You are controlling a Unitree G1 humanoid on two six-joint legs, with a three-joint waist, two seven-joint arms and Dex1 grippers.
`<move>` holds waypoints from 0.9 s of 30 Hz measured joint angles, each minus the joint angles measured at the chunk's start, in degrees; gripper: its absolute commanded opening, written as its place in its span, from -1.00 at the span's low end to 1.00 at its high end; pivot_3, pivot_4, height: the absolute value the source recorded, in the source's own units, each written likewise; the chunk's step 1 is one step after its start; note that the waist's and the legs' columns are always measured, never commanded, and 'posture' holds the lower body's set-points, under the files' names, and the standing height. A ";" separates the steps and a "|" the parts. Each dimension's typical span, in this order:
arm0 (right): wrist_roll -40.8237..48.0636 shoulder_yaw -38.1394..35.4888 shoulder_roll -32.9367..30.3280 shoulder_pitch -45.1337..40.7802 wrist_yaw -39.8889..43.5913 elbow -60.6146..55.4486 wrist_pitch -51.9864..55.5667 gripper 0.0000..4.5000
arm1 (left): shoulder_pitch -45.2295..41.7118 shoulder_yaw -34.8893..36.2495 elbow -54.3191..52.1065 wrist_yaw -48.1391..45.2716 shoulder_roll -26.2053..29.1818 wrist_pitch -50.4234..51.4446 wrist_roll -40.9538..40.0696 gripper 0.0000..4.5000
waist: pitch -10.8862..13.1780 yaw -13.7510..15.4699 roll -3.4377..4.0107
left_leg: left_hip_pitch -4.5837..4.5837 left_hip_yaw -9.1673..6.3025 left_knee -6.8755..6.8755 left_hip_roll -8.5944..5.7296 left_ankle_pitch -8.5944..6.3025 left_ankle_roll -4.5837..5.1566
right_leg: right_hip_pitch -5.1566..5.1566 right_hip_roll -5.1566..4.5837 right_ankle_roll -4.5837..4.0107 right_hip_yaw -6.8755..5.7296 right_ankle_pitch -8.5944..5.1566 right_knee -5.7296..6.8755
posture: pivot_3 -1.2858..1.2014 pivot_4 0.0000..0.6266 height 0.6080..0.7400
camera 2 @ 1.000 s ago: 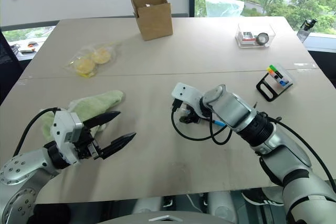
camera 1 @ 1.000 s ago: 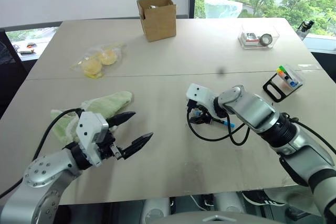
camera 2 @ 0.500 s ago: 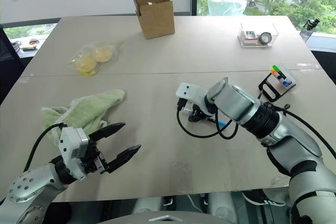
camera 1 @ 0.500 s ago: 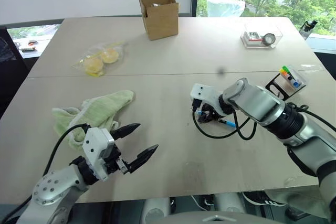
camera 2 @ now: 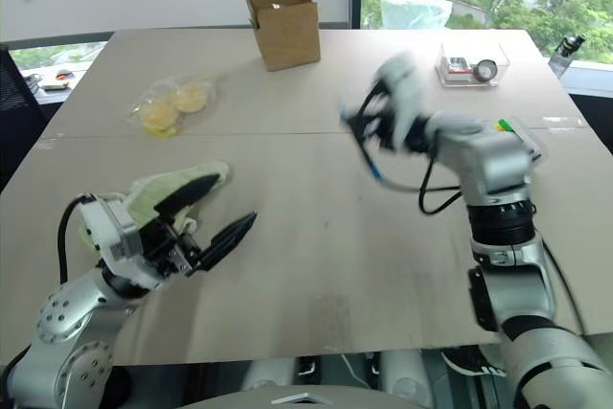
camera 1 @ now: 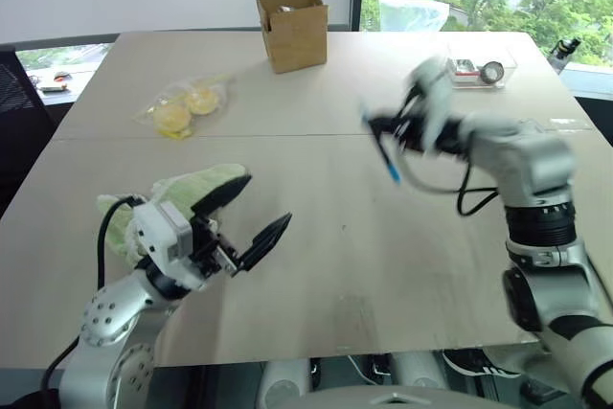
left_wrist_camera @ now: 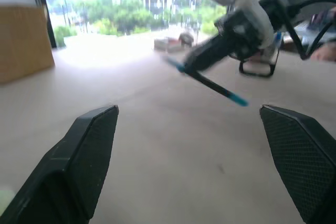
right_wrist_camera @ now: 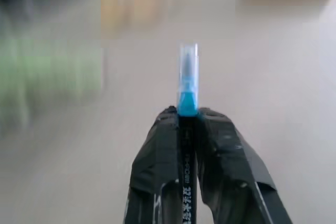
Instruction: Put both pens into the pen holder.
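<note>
My right gripper (camera 1: 385, 129) hangs above the middle of the table, shut on the black pen (camera 1: 388, 158), which slants down with its blue tip lowest. In the right wrist view the pen's blue cap (right_wrist_camera: 188, 77) sticks out past the closed fingertips (right_wrist_camera: 170, 121). The pen holder (left_wrist_camera: 256, 70) stands behind the right arm at the table's right side; its black loop frame shows in the left wrist view and its coloured markers (camera 2: 502, 125) peek past the forearm. My left gripper (camera 1: 251, 217) is open and empty, low over the near left of the table.
A green cloth (camera 1: 182, 189) lies just behind my left gripper. A bag of yellow round things (camera 1: 182, 110) sits at the far left, a brown cardboard box (camera 1: 291, 29) at the back, and a clear tray with a round metal object (camera 1: 476, 69) at the back right.
My right gripper has shut on the black pen and lifted it off the table, swinging up and towards the back right. My left gripper has risen a little, still open.
</note>
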 measured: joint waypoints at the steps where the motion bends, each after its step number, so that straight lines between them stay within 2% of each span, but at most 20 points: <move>1: -0.05 -4.19 -0.12 0.63 -3.07 -1.19 -3.14 -0.94 | -1.47 -0.55 0.75 -0.05 -0.11 0.00 -0.70 1.00 | -0.04 0.33 -0.01 | 0.01 0.01 -0.01 -0.01 0.09 -0.17 | 0.02 0.00 0.00 0.00 0.00 0.00 | 0.03 -0.52 1.00; 4: -2.41 -8.75 -0.92 5.24 -8.19 -2.20 -9.88 -0.94 | -7.60 -1.79 4.18 1.09 -1.89 0.13 -1.63 1.00 | -0.04 0.82 0.01 | -0.01 0.07 -0.04 -0.08 0.11 -0.18 | 0.01 -0.01 0.01 0.06 -0.01 -0.01 | 0.03 -0.52 1.00; 6: -5.65 -8.57 -0.85 8.82 -11.28 -2.27 -15.76 -0.94 | -15.60 -4.01 6.90 3.49 -4.58 0.22 -1.65 1.00 | -0.01 0.77 0.04 | 0.00 0.13 -0.03 -0.11 0.12 -0.17 | 0.00 0.01 0.03 0.15 0.00 -0.01 | 0.03 -0.52 1.00; 12: -11.52 -8.58 -3.09 10.96 -16.33 -5.14 -28.22 -0.94 | -29.14 -8.38 12.58 5.78 -8.56 0.17 -1.33 1.00 | 0.01 -0.24 0.08 | 0.13 0.19 -0.02 -0.12 0.14 -0.19 | 0.01 0.14 0.09 0.33 0.03 0.07 | 0.03 -0.52 1.00; 19: -16.43 -8.94 -6.67 14.27 -19.50 -5.96 -37.19 -0.94 | -35.93 -11.78 18.62 5.34 -10.00 0.44 -0.52 1.00 | 0.01 -0.56 0.08 | 0.14 0.25 -0.02 -0.07 0.17 -0.24 | 0.00 0.22 0.09 0.42 0.03 0.04 | 0.03 -0.52 1.00; 27: -16.66 -11.47 -9.77 17.51 -18.75 1.71 -48.08 -0.94 | -35.51 -12.04 19.77 8.04 -10.81 2.28 -0.18 1.00 | 0.01 -0.56 0.08 | 0.19 0.31 -0.01 -0.06 0.18 -0.24 | 0.02 0.24 0.09 0.50 0.03 0.03 | 0.03 -0.52 1.00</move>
